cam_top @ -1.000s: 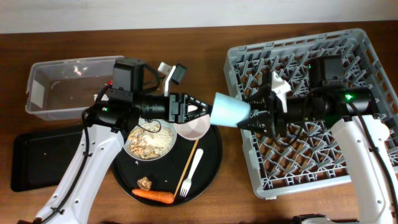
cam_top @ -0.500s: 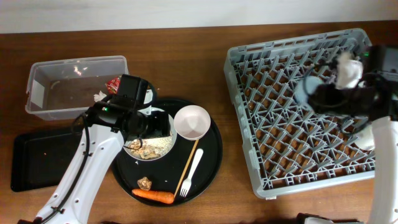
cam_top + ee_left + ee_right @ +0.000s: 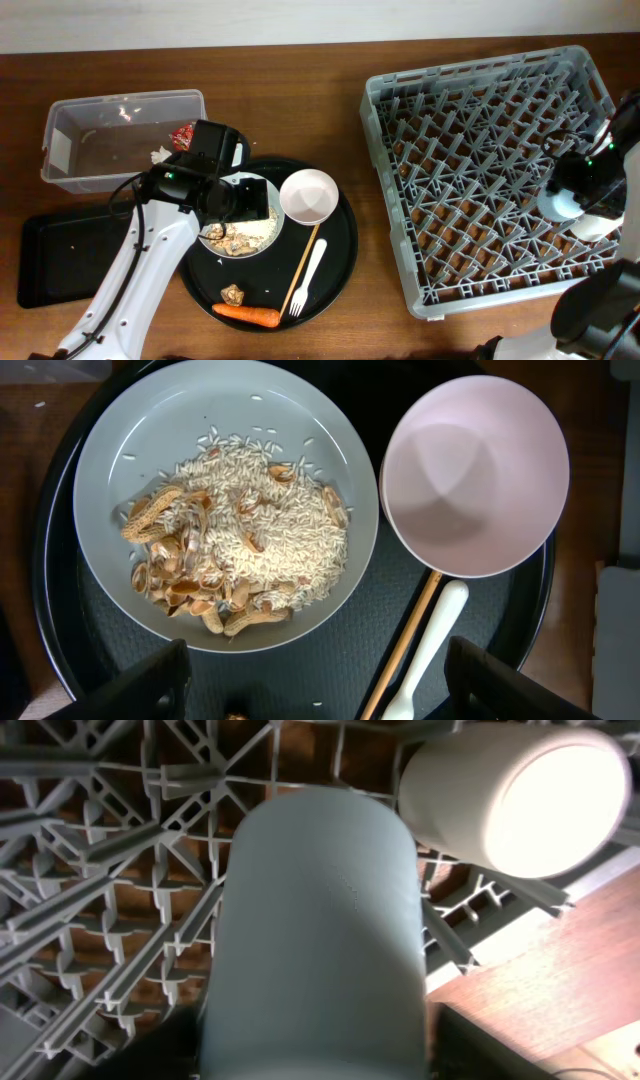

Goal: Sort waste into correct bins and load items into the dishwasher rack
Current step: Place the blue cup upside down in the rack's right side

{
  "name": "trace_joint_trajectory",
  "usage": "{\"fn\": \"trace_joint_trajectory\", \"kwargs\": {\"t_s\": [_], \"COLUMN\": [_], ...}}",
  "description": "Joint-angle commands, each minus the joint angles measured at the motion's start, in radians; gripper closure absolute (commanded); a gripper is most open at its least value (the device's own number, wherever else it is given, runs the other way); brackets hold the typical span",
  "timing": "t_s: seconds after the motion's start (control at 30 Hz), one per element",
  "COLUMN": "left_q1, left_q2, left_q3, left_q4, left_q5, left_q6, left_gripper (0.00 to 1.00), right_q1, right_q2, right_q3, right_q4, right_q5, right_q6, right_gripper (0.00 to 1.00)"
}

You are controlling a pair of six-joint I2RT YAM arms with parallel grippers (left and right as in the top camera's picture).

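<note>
Blue cup (image 3: 315, 940) released by right gripper (image 3: 312, 1058) at rack (image 3: 470, 150), beside cream cup (image 3: 515, 795); left gripper (image 3: 315, 685) spread; rice bowl (image 3: 120, 470), carrot (image 3: 245, 316) untouched.

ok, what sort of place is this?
Probably a lab mock-up of dish clearing, not a kitchen: dishwasher rack on a wooden table, round black tray with a bowl of scraps, clear waste tub.

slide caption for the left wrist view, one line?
Left gripper open above pale green bowl of rice scraps; empty pink bowl, chopstick and white fork alongside on the round black tray.
</note>
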Motion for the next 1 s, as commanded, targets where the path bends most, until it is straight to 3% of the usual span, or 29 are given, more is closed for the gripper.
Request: {"fn": "trace_joint_trajectory", "kwargs": {"t_s": [0.0, 0.37, 0.57, 0.67, 0.73, 0.9, 0.97], "left_q1": [0.002, 0.002, 0.002, 0.002, 0.002, 0.002, 0.002], "left_q2": [0.001, 0.001, 0.001, 0.001, 0.001, 0.002, 0.002], "left_q3": [0.006, 0.006, 0.006, 0.006, 0.006, 0.006, 0.006], "left_q4": [-0.002, -0.005, -0.010, -0.010, -0.008, 0.003, 0.002], "left_q5": [-0.010, -0.010, -0.010, -0.009, 0.002, 0.035, 0.030], "left_q6": [0.016, 0.016, 0.016, 0.016, 0.016, 0.016, 0.016], "left_gripper": [0.20, 0.20, 0.19, 0.13, 0.03, 0.01, 0.01], "right_q1": [0.000, 0.000, 0.000, 0.002, 0.017, 0.185, 0.335], "right_q2": [0.020, 0.017, -0.060, -0.145, -0.207, -0.335, -0.349], "right_q3": [0.014, 0.014, 0.014, 0.014, 0.014, 0.014, 0.014], "right_q4": [-0.003, -0.027, -0.037, -0.037, -0.040, -0.026, 0.014], "right_q5": [-0.035, -0.086, -0.205, -0.382, -0.466, -0.599, -0.654], "right_q6": [0.006, 0.006, -0.001, -0.088, -0.143, -0.264, -0.271], "right_gripper": [0.01, 0.01, 0.01, 0.01, 0.01, 0.01, 0.01]}}
